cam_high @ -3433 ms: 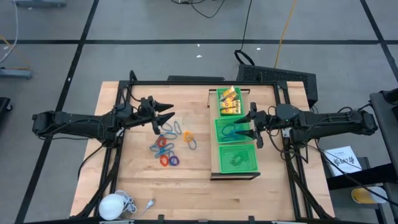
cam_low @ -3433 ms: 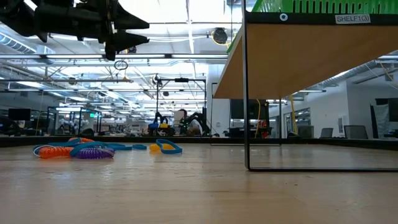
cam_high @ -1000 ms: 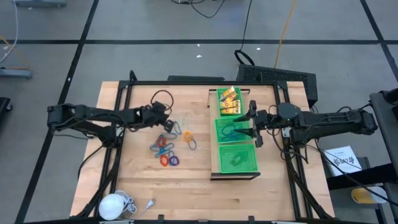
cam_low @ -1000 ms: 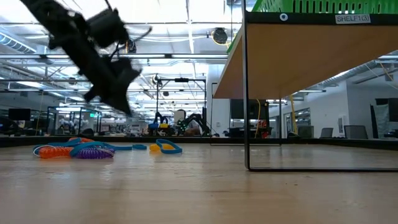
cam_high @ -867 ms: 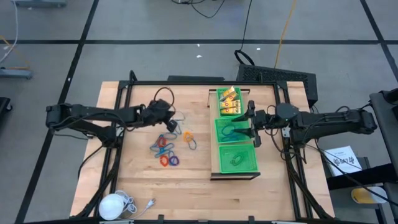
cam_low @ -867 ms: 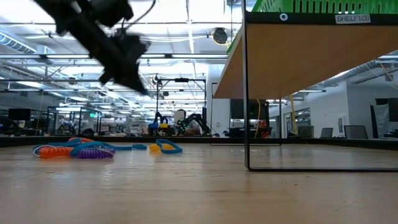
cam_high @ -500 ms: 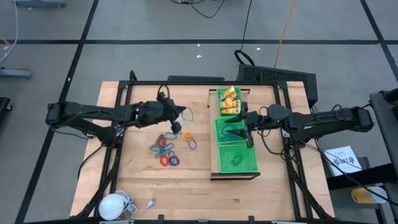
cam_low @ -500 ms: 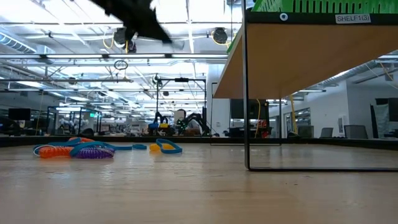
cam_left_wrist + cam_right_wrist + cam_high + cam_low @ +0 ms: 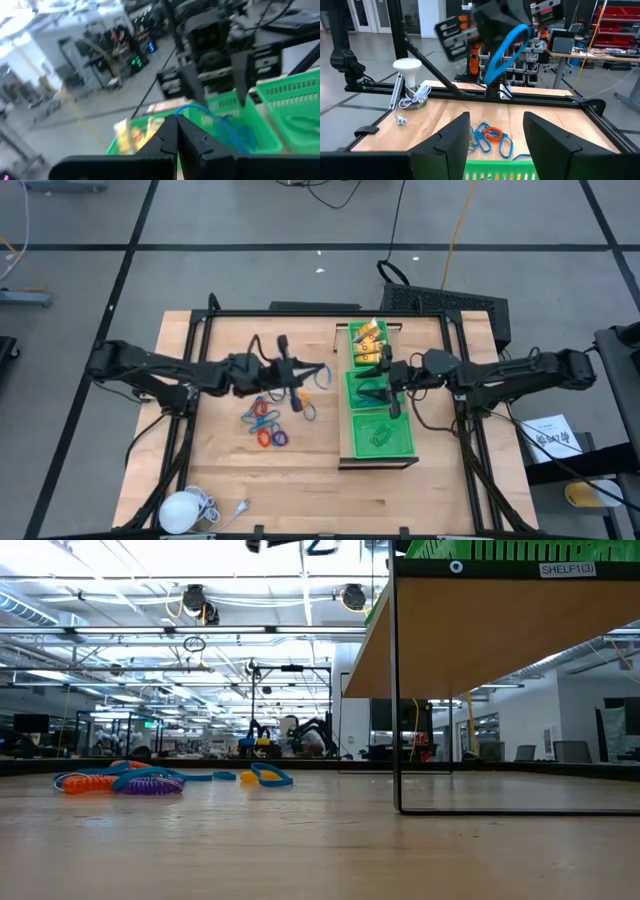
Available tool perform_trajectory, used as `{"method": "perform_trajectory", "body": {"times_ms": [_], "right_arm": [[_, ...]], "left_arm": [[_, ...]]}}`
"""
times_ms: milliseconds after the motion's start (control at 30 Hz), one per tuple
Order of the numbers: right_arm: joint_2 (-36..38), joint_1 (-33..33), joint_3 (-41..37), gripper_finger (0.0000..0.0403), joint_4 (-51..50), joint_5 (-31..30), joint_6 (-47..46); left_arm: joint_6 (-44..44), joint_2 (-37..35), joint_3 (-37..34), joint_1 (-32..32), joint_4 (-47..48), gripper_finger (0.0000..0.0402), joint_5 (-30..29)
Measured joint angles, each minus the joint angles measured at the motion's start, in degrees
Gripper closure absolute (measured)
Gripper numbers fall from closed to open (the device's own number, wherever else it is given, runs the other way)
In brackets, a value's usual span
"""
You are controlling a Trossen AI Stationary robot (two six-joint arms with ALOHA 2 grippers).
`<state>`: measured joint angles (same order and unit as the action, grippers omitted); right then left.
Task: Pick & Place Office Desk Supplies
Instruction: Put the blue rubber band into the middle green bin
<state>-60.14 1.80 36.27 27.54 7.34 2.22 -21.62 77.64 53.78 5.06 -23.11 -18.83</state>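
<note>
Hanging above the middle of the table, the left gripper has its fingers pinched together on a blue ring, held clear of the wood and just short of the green trays just right of the middle. The right gripper waits over the middle tray with fingers partly open and nothing between them. More rings lie loose mid-table, and yellow packets fill the tray nearest the far edge.

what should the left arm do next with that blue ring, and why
Probably carry it a little farther toward the middle green bin and hand it over: the left gripper holds the blue ring above the table, while the right gripper waits open, facing it over the bin.
</note>
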Motion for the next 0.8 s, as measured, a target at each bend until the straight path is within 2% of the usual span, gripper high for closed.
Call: {"method": "perform_trajectory", "body": {"times_ms": [267,500,667,800], "right_arm": [[-3.6,0.0,0.0,0.0164,9.8,0.3,-6.7],[-8.4,0.0,0.1,0.0130,17.4,2.4,-9.4],[-11.9,0.1,0.1,0.0126,25.1,6.0,-10.8],[-13.4,0.6,1.1,0.0128,25.5,6.4,-11.2]], "left_arm": [[-3.7,4.7,0.0,-0.7,-13.2,0.0401,7.1],[-1.8,4.9,0.0,-1.9,-14.3,0.0401,10.3],[-2.1,5.5,0.1,-1.9,-14.4,0.0401,11.8],[-1.5,8.1,1.8,-1.9,-12.9,0.0401,11.9]]}}
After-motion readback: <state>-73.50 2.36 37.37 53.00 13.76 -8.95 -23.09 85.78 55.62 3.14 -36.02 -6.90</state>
